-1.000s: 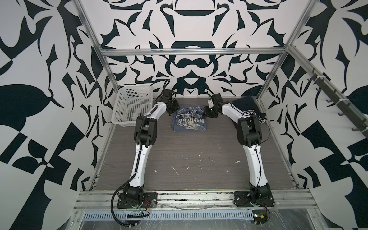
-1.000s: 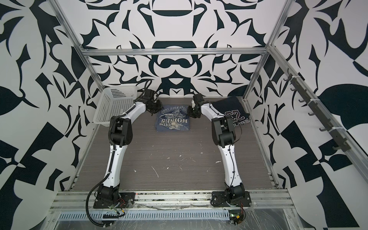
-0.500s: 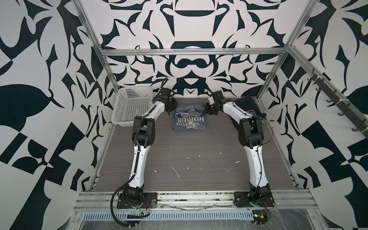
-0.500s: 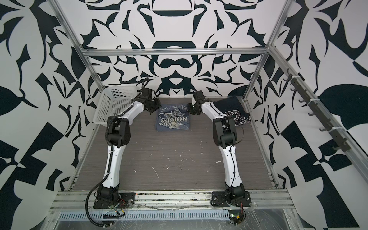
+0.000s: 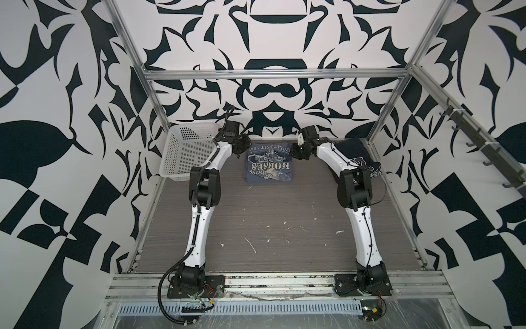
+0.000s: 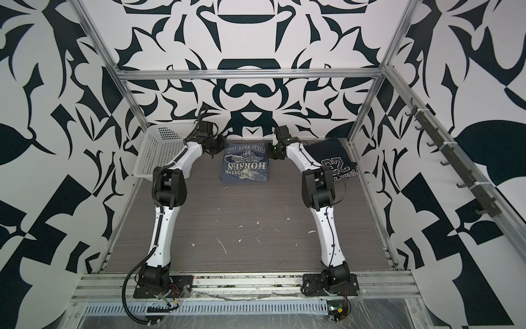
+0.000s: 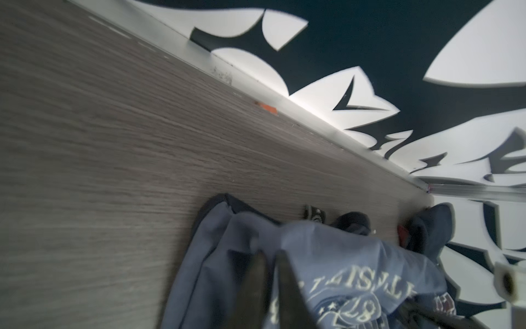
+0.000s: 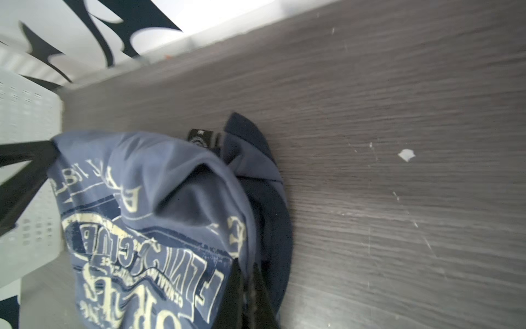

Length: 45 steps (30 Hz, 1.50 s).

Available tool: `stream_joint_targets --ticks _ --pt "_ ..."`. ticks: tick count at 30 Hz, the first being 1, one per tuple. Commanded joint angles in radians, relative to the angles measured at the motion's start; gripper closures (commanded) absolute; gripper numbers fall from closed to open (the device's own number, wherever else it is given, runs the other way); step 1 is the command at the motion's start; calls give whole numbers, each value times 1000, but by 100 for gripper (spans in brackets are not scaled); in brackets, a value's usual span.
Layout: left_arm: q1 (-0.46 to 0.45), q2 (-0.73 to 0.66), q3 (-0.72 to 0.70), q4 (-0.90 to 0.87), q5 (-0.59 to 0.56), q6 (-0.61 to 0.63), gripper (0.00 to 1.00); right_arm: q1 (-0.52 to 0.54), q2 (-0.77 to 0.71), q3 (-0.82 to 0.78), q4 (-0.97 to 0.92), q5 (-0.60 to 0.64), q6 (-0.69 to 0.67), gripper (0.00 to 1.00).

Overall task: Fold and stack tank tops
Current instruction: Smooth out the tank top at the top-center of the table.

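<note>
Far centre: I see the slate-blue top (image 5: 269, 168) on the table (image 5: 270, 222), far edge raised | left gripper (image 7: 270, 273) pinches its far-left corner | right gripper (image 8: 249, 282) pinches its far-right edge | navy top (image 5: 353, 151) lies far right | basket (image 5: 182, 153) far left.

Slate-blue tank top (image 5: 269, 168) had cream & navy graphic w/ dark trim; navy tank top (image 5: 353, 148) bore pale "23". Basket (image 5: 176, 159) was white, perforated. Counter (image 5: 270, 222) was grey woodgrain, walls (image 5: 270, 94) blk/wht.
</note>
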Motion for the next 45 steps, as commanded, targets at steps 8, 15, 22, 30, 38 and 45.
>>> stream_joint_targets --ticks 8,15,22,30,38,45 --pt "1 -269 -218 -174 -95 82 31 -13 -204 -155 -37 -1 -29 44" --pt "-42 -594 -799 78 -64 123 44 -6 -440 -627 240 -88 6 49" --pt "-54 -575 -920 156 -26 140 52 33 -418 -714 320 -102 -15 50" --pt "-59 -501 -897 163 -8 139 58 68 -366 -702 322 -78 -15 55" --pt "-62 -485 -900 188 34 122 82 79 -368 -715 317 -65 -12 87" --pt "-61 -550 -948 212 -24 113 100 75 -416 -731 277 15 -23 100"
